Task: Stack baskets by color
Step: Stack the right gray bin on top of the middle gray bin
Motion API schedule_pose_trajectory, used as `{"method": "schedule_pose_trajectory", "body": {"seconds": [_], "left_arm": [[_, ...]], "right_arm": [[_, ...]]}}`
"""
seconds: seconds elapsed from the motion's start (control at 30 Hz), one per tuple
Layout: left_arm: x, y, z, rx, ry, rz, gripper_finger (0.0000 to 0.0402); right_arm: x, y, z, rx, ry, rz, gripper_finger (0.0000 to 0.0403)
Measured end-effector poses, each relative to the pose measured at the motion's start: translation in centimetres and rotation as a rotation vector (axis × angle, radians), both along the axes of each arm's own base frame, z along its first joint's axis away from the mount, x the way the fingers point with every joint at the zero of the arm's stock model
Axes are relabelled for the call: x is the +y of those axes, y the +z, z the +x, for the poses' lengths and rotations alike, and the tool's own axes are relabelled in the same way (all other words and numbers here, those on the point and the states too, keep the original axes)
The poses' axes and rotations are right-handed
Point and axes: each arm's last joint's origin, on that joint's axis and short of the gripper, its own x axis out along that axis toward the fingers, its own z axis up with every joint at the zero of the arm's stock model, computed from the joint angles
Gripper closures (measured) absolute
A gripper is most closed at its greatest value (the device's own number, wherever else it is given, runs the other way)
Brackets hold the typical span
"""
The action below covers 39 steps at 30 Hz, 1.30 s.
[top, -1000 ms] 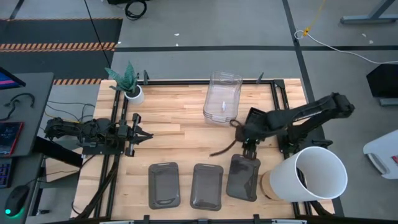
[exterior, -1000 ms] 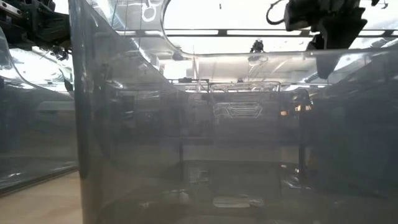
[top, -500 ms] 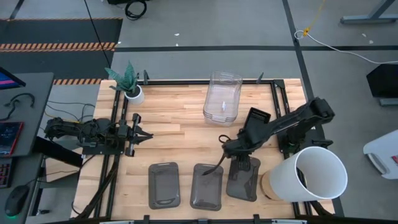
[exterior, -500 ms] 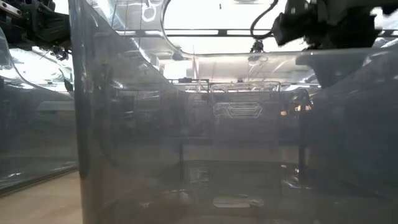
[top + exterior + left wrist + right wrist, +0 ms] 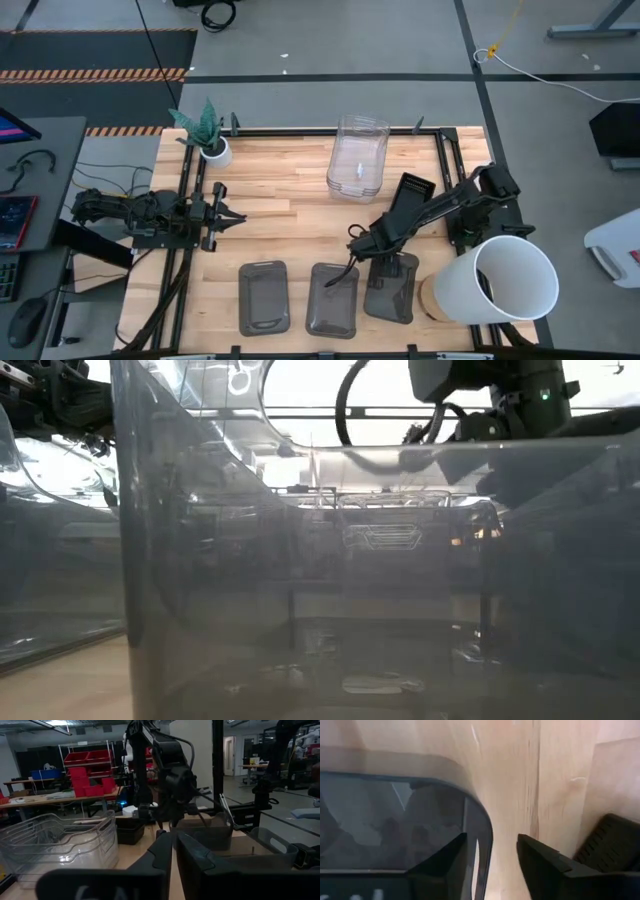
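Observation:
Three dark grey baskets lie in a row along the table's near edge, with a darker, narrower black basket behind the right one. A stack of clear baskets rests at the far middle. My right gripper points down, open, over the far left corner of the right grey basket. One finger is over the basket's inside and the other over bare wood, with the rim between them, touching nothing that I can see. My left gripper waits shut at the table's left.
A big white bucket stands upright at the near right corner, close to my right arm. A white plant pot stands at the far left. Bare wood lies between the clear stack and the near row. The black slotted basket sits just beside my right gripper.
My right gripper has come down and moved toward the table's left and near edge, from near the black basket's near end to the far left corner of the right grey basket. No basket has moved.

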Motion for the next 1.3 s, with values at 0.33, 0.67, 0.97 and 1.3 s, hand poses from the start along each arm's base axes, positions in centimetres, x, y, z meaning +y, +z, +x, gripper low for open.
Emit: {"method": "schedule_pose_trajectory", "body": {"seconds": [0.33,0.67,0.97,1.3], "left_arm": [[0.0,0.0,0.0,0.001,0.0,0.0,0.0366],[0.0,0.0,0.0,0.0,0.0,0.0,0.0376],[0.0,0.0,0.0,0.0,0.0,0.0,0.0368],[0.0,0.0,0.0,0.002,0.0,0.0,0.0378]], "right_arm": [[-0.1,0.3,-0.2,0.009,-0.006,0.026,0.0378],[-0.7,4.4,-1.7,-0.056,-0.032,0.119,0.0398],[0.2,12.1,-1.2,-0.25,-0.007,0.186,0.04],[1.3,14.7,2.1,-0.529,0.066,0.203,0.0401]]}}
